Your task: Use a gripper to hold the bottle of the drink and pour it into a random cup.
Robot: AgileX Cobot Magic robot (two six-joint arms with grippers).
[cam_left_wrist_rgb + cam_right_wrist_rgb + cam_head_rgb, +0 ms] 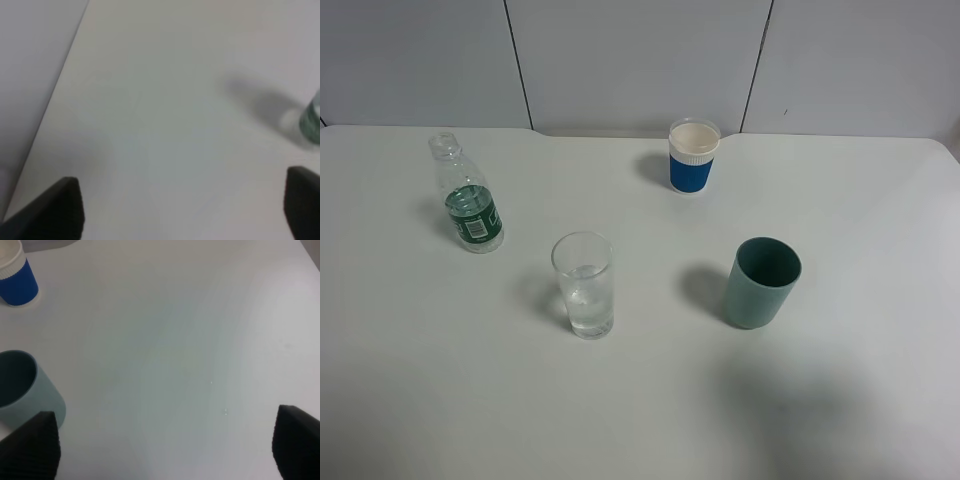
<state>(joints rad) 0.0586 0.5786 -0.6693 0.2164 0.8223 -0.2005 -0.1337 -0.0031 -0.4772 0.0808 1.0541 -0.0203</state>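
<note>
From the overhead I see the white table [650, 420] with four items and neither arm in shot. The bottle of the drink [466, 195] stands upright at the left rear, cap off, green-and-white label band low on the body, some clear liquid inside. The clear glass cup [585, 286] stands upright near the middle, in front and to the right of the bottle, well apart from it, with a little clear liquid at the bottom. The teal cup [761, 281] stands to the right of the glass, and the blue cup [694, 155] with a white rim stands at the back, near the wall panels [640, 60]. On my left wrist cam the left gripper [182, 210] has its two black jaw tips spread wide over bare table, nothing between them; only a sliver of the bottle shows at the frame edge, blurred. On the right wrist cam the right gripper [167, 450] is likewise spread apart and empty, with the teal cup just beside one jaw tip, and I can't tell if they touch.
</note>
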